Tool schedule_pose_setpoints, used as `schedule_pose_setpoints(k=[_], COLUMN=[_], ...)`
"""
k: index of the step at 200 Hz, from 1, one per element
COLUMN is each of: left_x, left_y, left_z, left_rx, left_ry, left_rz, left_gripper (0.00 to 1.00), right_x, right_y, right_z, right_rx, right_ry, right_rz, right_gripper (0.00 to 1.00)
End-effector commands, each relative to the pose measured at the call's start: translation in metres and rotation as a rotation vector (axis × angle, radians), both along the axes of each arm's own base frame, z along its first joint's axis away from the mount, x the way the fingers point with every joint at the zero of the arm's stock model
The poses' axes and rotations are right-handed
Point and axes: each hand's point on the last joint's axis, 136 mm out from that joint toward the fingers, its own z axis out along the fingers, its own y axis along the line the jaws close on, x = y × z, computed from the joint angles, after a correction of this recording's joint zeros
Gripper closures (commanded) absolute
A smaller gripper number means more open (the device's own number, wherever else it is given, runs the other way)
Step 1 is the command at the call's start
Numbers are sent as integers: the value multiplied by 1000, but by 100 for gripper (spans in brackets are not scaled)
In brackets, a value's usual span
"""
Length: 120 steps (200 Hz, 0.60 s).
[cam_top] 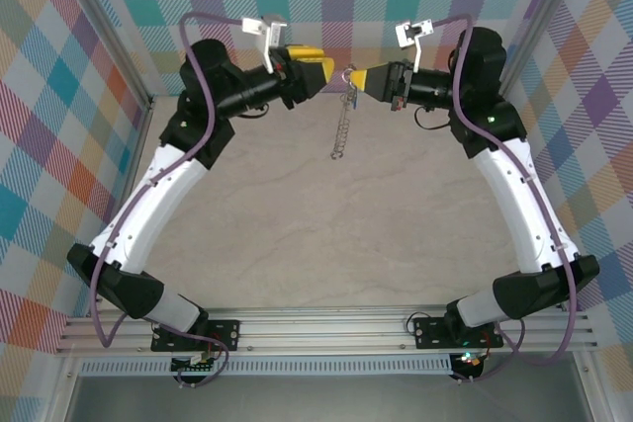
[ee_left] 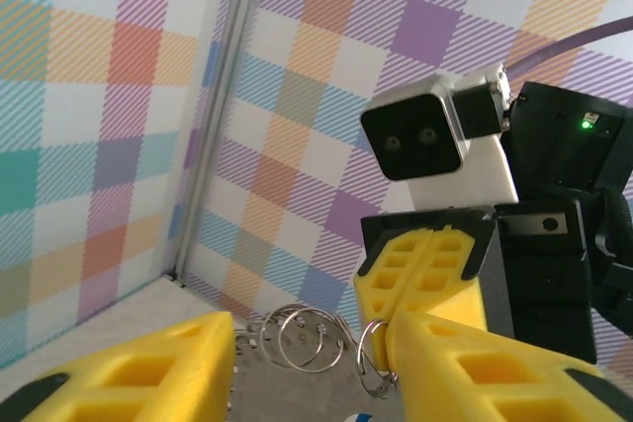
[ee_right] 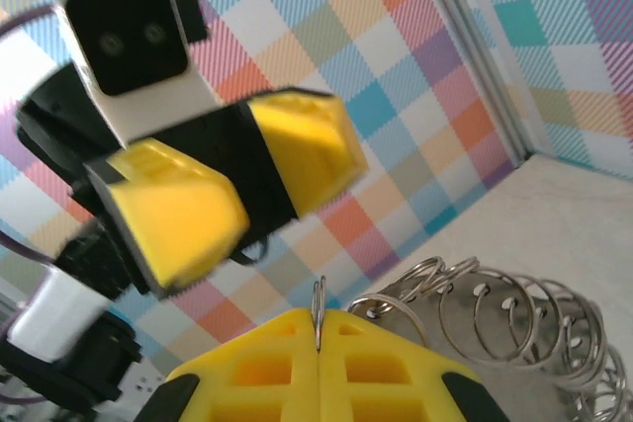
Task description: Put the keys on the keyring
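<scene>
Clearly, the right pincer (ee_right: pixel 318 333) is pressed together on the thin wire of the keyring (ee_right: pixel 495 318). The wire stands upright in the seam between its two yellow fingers. The ring's small metal loops bunch just beside those fingertips. From above, the fringe of loops hangs away from this pincer as a narrow strand over the table (cam_top: pixel 326 244); whether its lower end touches the table I cannot tell. The left pincer (cam_top: pixel 329 70) faces the right one tip to tip, very near, its jaws apart. From its own camera the loops sit in the gap between its fingers (ee_left: pixel 148 373), close to one of them.
</scene>
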Motion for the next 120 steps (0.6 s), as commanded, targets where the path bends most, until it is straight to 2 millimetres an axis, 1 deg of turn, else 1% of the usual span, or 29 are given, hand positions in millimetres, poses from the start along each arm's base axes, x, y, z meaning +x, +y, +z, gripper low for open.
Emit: schedule_pose_setpoints(k=[1,3,8,22,26,47,86,102,120], left_x=[-10,-10,-11,-13,-13,-18,-23,-22,-20], left_y=[7,7,8,7,6,4,3,2,2], left_z=[-9,-9,-15,-19,-23,-27,-31,-32,-33], left_rx=[105,107,130,165,179,225,271,274,274], left_ry=[3,-1,21,27,33,35,33,27,30], left_rz=[-33,-37,-48,-77,-87,-135,-188,-193,-193], left_gripper=[43,43,41,38,38,38,48,54,55], right_x=[2,2,2,2,1,-3,-10,-11,-14], right_y=[-3,-3,-3,-3,-2,1,5,5,6], right_z=[-18,-18,-19,-18,-18,-15,-15,-14,-12], right_rx=[-127,-131,-144,-168,-172,-183,-198,-191,-178], right_ry=[-61,-65,-72,-88,-90,-93,-69,-67,-59], right_rz=[-13,-11,-11,3,10,67,134,145,166], right_gripper=[100,100,100,100,100,100,100,100,100])
